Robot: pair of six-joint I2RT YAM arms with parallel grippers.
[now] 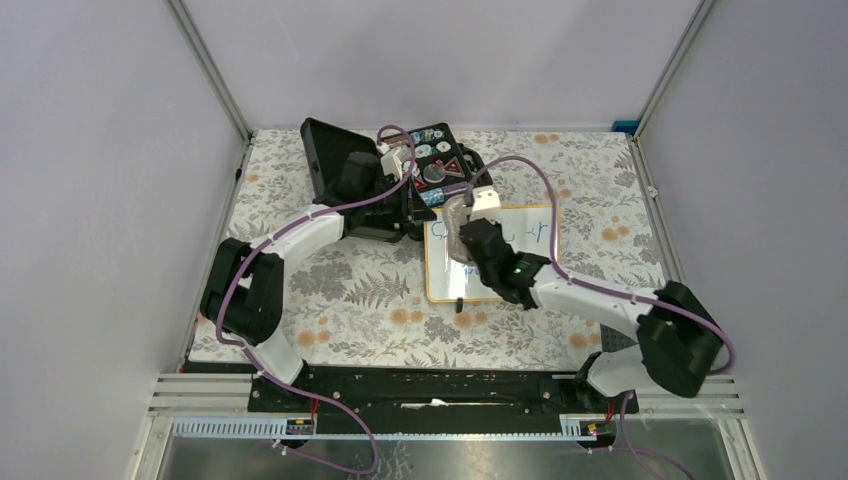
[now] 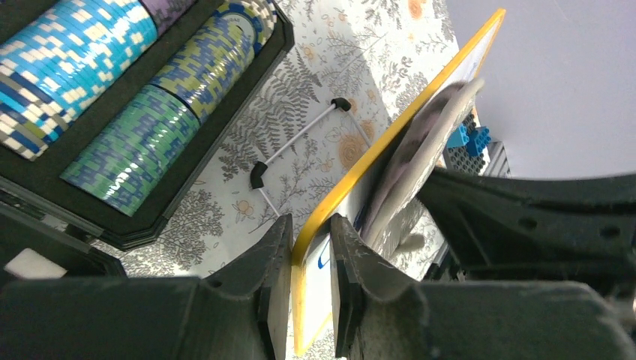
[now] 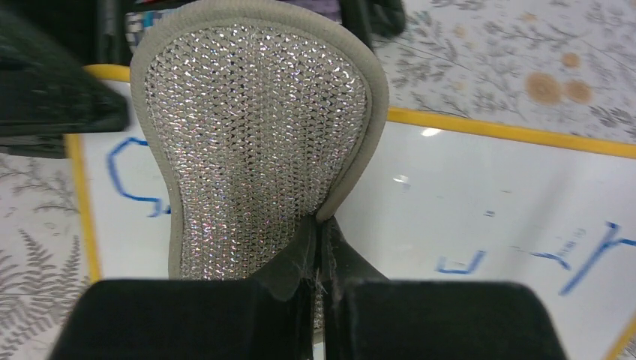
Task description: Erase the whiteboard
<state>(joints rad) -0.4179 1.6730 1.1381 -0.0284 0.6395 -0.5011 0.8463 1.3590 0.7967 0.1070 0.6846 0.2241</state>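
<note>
The whiteboard (image 1: 448, 272) has a yellow-wood frame and is held up at a tilt above the floral cloth at centre, with blue scribbles on it. My left gripper (image 1: 418, 215) is shut on its far left corner. In the left wrist view the frame edge (image 2: 390, 135) runs between the fingers of the left gripper (image 2: 311, 255). My right gripper (image 1: 478, 240) is shut on a glittery grey sponge pad (image 1: 458, 228). The pad (image 3: 255, 150) is held over the left part of the board (image 3: 465, 217), and the right gripper (image 3: 321, 240) pinches its rim. Blue marks (image 3: 135, 180) show beside the pad and at the right (image 3: 592, 255).
An open black case of poker chips (image 1: 440, 160) stands just behind the board, its lid (image 1: 335, 165) raised at the left. The chip rows (image 2: 112, 112) lie close to my left fingers. A white wire stand with black feet (image 2: 259, 174) lies by the board. A blue brick (image 1: 625, 127) sits far right.
</note>
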